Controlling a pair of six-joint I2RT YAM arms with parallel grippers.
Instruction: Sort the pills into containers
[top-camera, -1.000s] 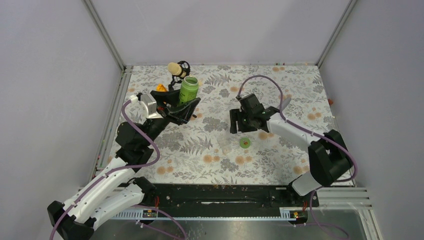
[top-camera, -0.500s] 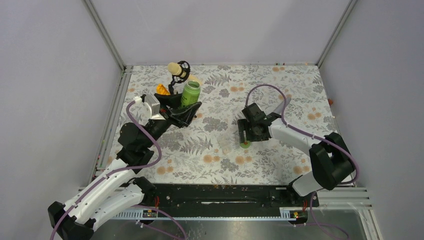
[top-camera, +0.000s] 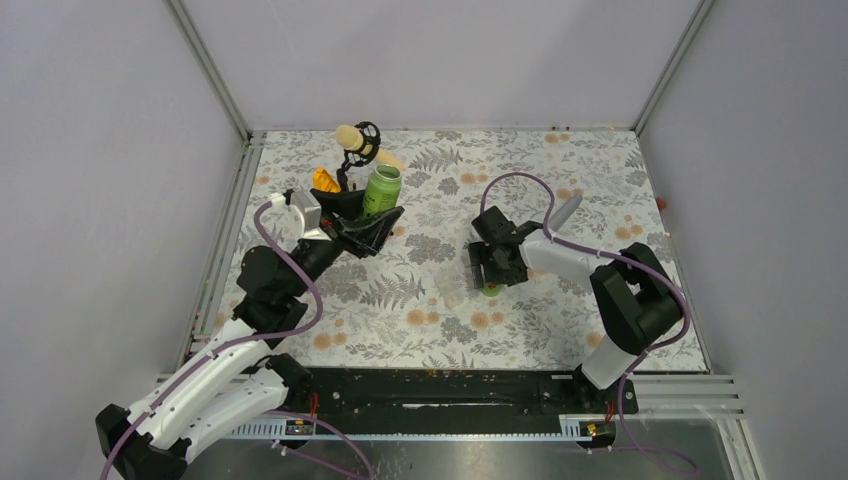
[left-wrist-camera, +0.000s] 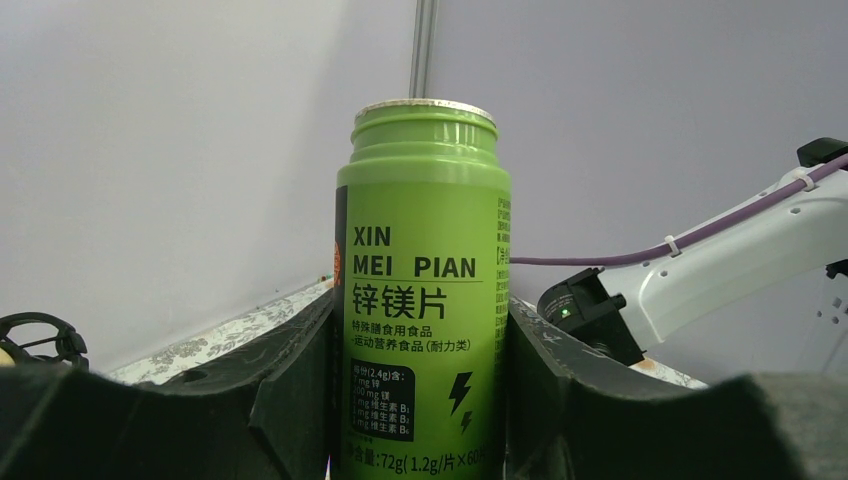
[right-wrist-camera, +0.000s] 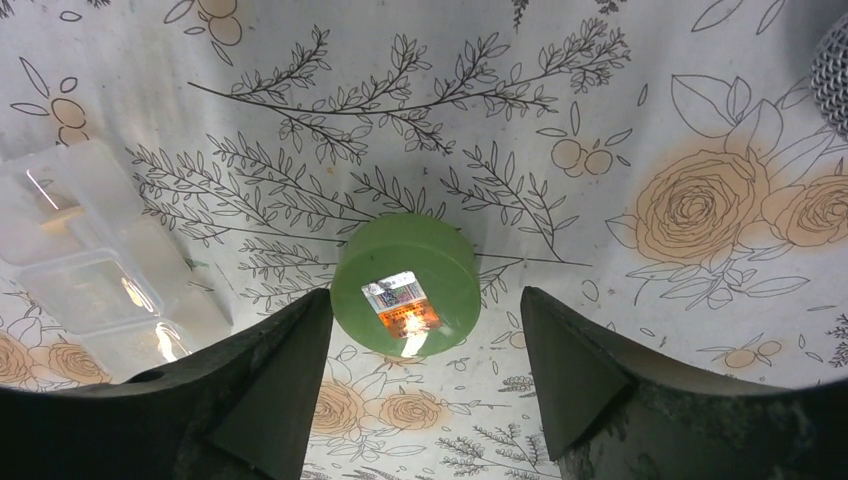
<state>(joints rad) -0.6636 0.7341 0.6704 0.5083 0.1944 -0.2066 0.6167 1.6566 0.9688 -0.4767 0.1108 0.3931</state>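
While your left gripper (left-wrist-camera: 421, 345) is pinching the bottle (left-wrist-camera: 424, 230), its black fingers (left-wrist-camera: 290, 390) press flat on both sides and hold it upright over the back left of the mat (top-camera: 420, 330). The bottle's glossy green plastic, round, with a stepped neck. There's no cap on it, just a pale rim at the mouth, and black and white print down the label.

Your right gripper (right-wrist-camera: 425, 320) is spread wide, pointing down and straddling the cap (right-wrist-camera: 405, 283). That's a smooth round green disc lying flat on the mat, with a bright reflection on top. In the wrist view the left-hand finger sits just beside the cap's edge, and I can't tell if it touches. The other finger is clearly apart from it.

The container (right-wrist-camera: 95, 265) is just beside the cap, on the side toward your left arm, around the middle of the mat. It's low, clear, colourless plastic with rounded corners. The print shows right through, so only glints and edges give it away. The mat's matte, with line-drawn ferns and orange roses. A bit of silver mesh (right-wrist-camera: 832, 70) peeks in at the top corner of the right wrist view.
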